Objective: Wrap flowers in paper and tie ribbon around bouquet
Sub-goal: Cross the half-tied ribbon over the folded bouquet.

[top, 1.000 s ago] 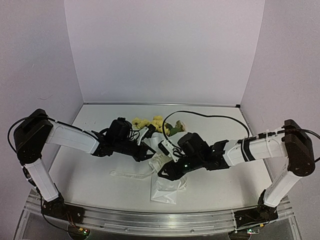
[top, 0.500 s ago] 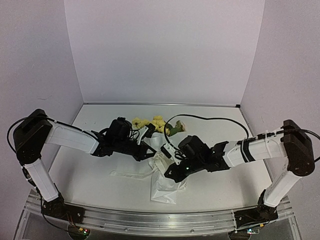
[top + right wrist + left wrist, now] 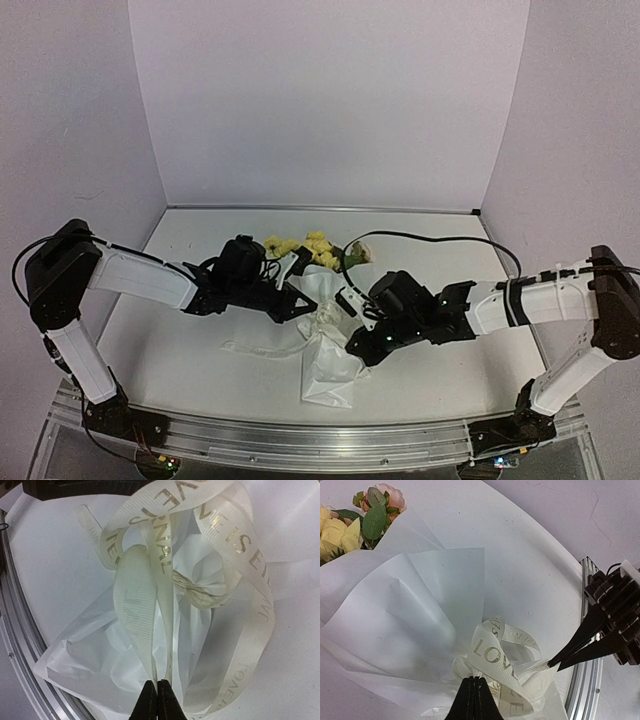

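Right hand is pinched fully shut on one strand of the ribbon, which runs straight down into its fingertips. Left hand is also fully shut. Its tips sit where the loops gather at the waist of the bouquet, and it appears to hold a ribbon fold there. The two hands face each other across the knot, close together.

The bouquet lies on its side near the middle of the table. The flowers point toward the far edge and the crumpled tail of the paper points toward the near edge. A loose ribbon end trails off toward the left edge.

I judge everything here to be light and soft. The ribbon looks like flat woven fabric, limp and somewhat slick, so it is best pinched across its flat face close to the knot, where a pull tightens the bow and the strand is less likely to slide out. The paper is thin and creases easily, and a hard tug could tear it, so the cinched waist is the safest place to hold it. The blooms would crush and should not be gripped.

Counted, there are two hands, one ribbon with several loops, one sheet of paper and one bunch of flowers. The blooms are yellow with at least one pink among them, and I cannot tell the exact number.
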Controlling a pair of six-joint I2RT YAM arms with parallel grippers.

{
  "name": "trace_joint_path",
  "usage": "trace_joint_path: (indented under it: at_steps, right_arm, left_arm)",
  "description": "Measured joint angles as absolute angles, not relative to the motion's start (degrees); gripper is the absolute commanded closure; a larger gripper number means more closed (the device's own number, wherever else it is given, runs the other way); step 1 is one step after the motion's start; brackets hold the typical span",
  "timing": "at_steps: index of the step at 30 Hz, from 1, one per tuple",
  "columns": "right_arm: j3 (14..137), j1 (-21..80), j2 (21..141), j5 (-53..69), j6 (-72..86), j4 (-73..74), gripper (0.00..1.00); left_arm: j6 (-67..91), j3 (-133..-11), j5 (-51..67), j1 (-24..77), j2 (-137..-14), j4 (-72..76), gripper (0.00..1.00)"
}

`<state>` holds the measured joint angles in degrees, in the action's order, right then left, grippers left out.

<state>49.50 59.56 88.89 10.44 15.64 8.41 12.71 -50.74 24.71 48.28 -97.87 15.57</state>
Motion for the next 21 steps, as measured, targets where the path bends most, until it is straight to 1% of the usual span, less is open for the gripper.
trace_joint_path:
  at_steps: [8, 16, 21]
  right_arm:
    - [49.47, 59.57, 86.52, 6.2, 14.96, 11.38, 1.0]
    - [49.67, 59.62, 86.93, 2.7, 14.95, 13.1, 1.0]
    - [50.26, 59.82, 88.8, 1.9, 14.83, 13.86, 1.0]
  left_arm:
    - [14.53, -49.29, 24.29, 48.75, -96.99, 16.15, 1.0]
    - [16.95, -48.23, 24.11, 49.72, -96.99, 17.15, 1.0]
    - [18.95, -48.23, 21.94, 50.9, -97.09, 17.74, 1.0]
